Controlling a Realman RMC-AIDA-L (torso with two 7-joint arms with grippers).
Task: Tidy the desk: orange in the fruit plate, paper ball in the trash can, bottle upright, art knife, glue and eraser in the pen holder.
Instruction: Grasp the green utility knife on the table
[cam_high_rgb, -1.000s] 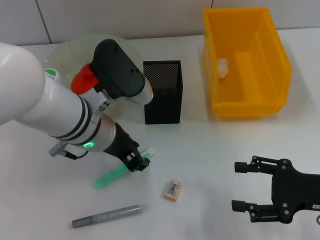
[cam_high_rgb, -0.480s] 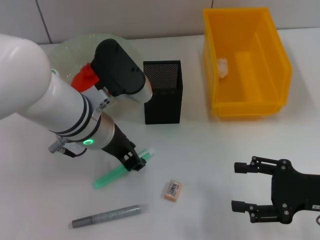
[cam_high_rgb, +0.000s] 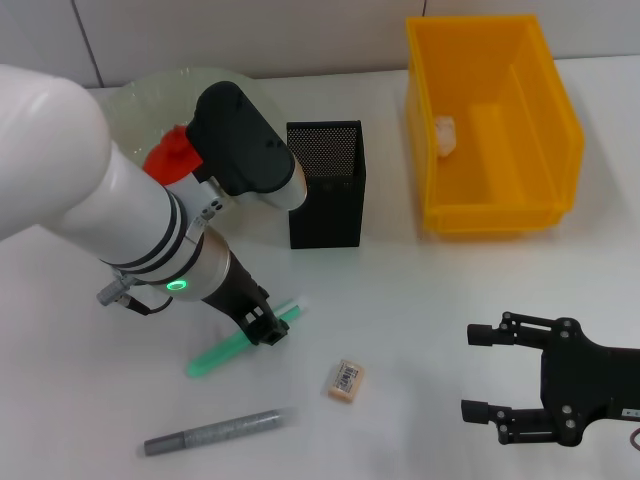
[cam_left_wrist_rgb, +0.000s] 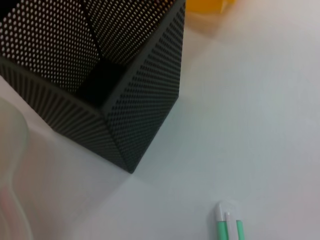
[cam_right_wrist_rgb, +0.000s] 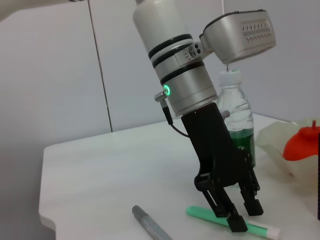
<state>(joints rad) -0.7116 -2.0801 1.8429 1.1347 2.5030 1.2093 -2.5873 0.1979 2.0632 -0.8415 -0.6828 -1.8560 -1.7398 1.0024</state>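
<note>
left gripper (cam_right_wrist_rgb: 240, 212) straddles the slim green white-tipped glue stick (cam_high_rgb: 240, 342), jaws spread; only the right wrist view shows the upright bottle (cam_right_wrist_rgb: 235, 125).

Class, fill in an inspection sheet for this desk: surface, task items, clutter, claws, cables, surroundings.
Surface: white tabletop, no spills seen.
Job's things: red-orange fruit in scalloped pale-green glass bowl; white paper ball in yellow plastic bin; clear green-labelled bottle upright; tan eraser, green stick and grey pen-shaped tool lying outside black mesh holder.
Clutter: nothing seen.
Claws: left claw open, astride the green stick; right claw open, idle front right.
Cables: thin grey loop at left wrist.
Surroundings: pale panelled wall.
</note>
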